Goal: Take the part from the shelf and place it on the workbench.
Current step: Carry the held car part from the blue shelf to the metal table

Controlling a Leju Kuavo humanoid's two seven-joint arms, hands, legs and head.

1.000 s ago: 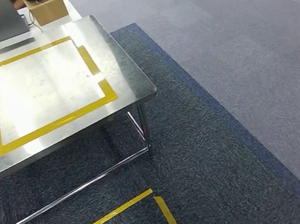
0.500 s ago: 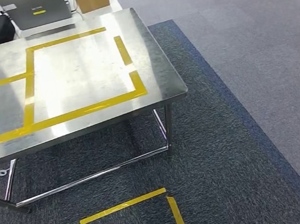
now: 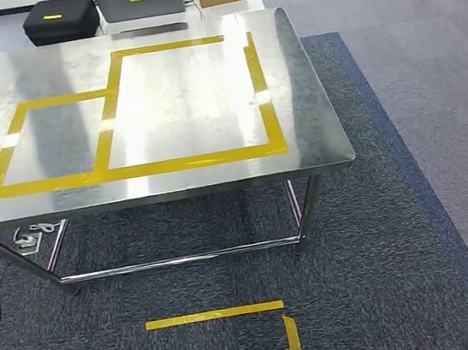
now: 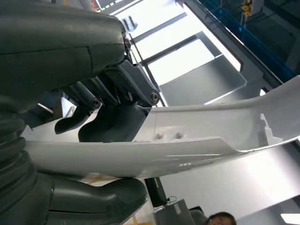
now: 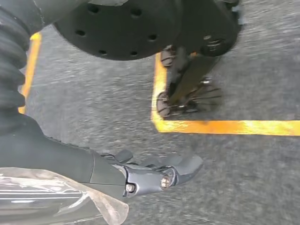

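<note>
Your head view gives you the steel bench [image 3: 316, 121] with yellow tape squares [image 3: 151, 164] at 12 o'clock. The left wrist view shows the left hand [image 4: 102, 117], fingers clamped on a long, glossy white curved part [image 4: 198, 140]. The right hand [image 5: 155, 173] hangs over carpet, fingers apart.

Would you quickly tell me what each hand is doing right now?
Left hand: holding the white part.
Right hand: holding nothing, fingers extended above the carpet.
</note>
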